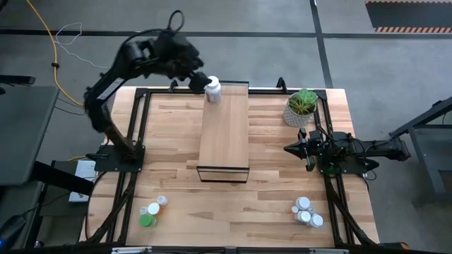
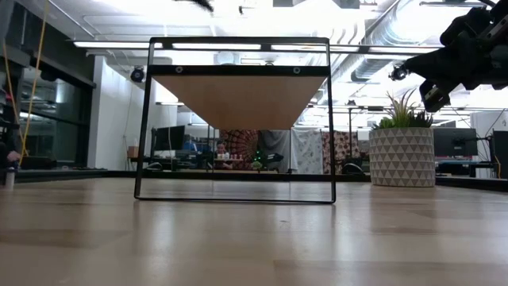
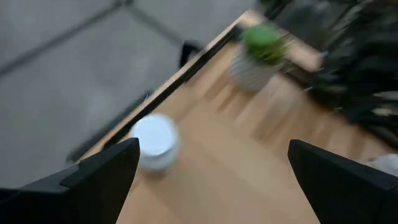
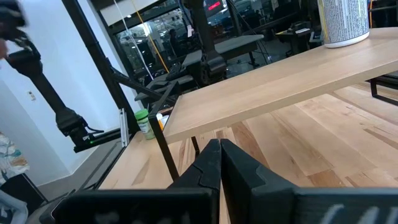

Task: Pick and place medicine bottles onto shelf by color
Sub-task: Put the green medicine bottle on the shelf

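A white medicine bottle [image 1: 212, 89] stands upright on its base at the far left corner of the pale-wood shelf [image 1: 224, 130]. My left gripper [image 1: 198, 79] hangs open above and just left of it. In the left wrist view its fingers [image 3: 106, 171] spread wide with nothing between them, and the bottle [image 3: 155, 142] lies below. My right gripper [image 1: 288, 149] is shut and level at the table's right side, pointing toward the shelf. More medicine bottles stand on the table: a small group with a green one [image 1: 147, 220] at the near left, and several white ones [image 1: 306, 212] at the near right.
A potted green plant [image 1: 301, 107] stands at the far right of the table, beside the shelf. Black frame rails [image 1: 134, 134] run along the table's left and right sides. In the low view the shelf [image 2: 238, 99] stands on thin black legs, with open tabletop in front of it.
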You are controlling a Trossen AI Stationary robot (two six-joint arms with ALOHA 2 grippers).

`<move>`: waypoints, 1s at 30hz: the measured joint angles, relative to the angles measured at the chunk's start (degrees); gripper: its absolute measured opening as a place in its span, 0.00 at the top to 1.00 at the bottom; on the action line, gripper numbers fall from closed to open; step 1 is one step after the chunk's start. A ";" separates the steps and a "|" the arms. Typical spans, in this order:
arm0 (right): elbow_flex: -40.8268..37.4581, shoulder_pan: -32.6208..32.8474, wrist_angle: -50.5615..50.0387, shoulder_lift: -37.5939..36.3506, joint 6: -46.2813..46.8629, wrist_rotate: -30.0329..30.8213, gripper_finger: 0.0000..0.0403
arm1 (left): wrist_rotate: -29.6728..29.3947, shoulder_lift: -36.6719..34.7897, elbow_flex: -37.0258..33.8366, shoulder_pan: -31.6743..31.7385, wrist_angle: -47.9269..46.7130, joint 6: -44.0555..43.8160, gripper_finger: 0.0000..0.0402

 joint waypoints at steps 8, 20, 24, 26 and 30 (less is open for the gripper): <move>0.00 0.00 -0.02 0.00 0.02 0.00 1.00 | -13.63 -3.68 -0.14 -18.59 5.46 3.30 0.00; -0.02 0.00 0.00 0.00 0.00 0.00 1.00 | -12.71 -21.12 -42.37 -28.20 42.54 -0.51 0.00; 0.00 0.00 0.00 0.00 0.00 0.00 1.00 | -6.13 -30.38 -60.61 -29.01 61.01 -1.52 0.00; -0.01 -0.02 0.00 0.00 0.01 0.00 1.00 | -4.95 -34.72 -67.81 -29.00 67.50 -2.94 0.00; 0.00 -0.01 0.00 0.00 -0.01 0.00 1.00 | -5.99 -42.84 -77.91 -28.93 73.21 -6.17 0.00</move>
